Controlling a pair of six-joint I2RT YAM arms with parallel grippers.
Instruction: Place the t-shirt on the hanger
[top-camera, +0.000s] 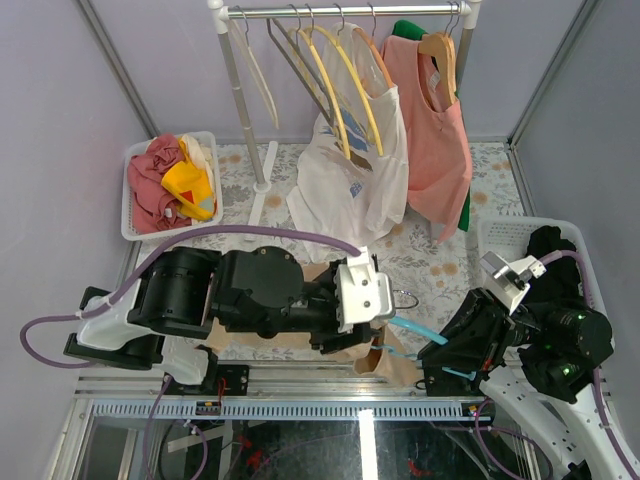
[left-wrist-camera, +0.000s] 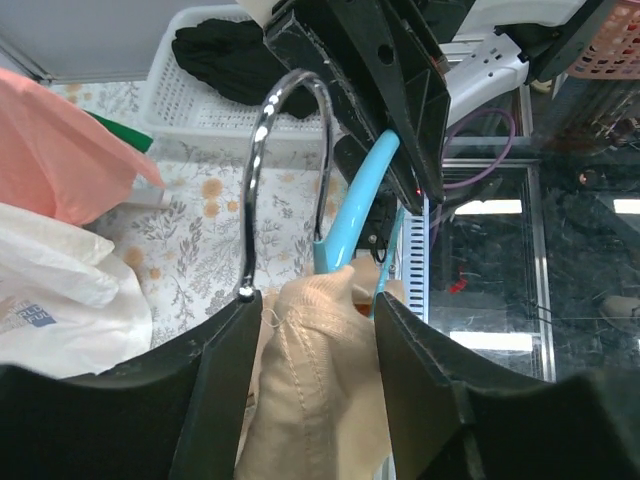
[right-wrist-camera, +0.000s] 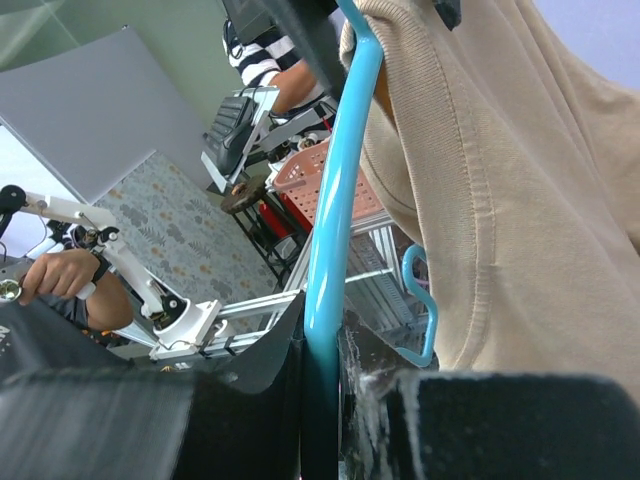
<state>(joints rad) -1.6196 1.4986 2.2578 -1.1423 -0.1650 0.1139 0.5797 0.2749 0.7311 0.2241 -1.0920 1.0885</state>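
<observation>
Nearest, the right gripper (right-wrist-camera: 325, 385) is clamped narrow on an arm of the hanger (right-wrist-camera: 335, 200), a thin, glossy light-blue bar. The t-shirt (right-wrist-camera: 500, 200), soft tan knit with a stitched, ribbed collar, drapes over it at the front edge of the bench (top-camera: 440, 250). Beyond, the left gripper (left-wrist-camera: 315, 310) straddles bunched collar fabric beside the silver hook (left-wrist-camera: 258, 150); whether it pinches, I cannot tell

t-shirt (left-wrist-camera: 310, 400) — plain tan | hanger (right-wrist-camera: 335, 230) — light blue, silver hook (left-wrist-camera: 255, 170) | tabletop (left-wrist-camera: 200, 230) floral, grey-and-orange on white | top (top-camera: 440, 150) salmon-pink
</observation>
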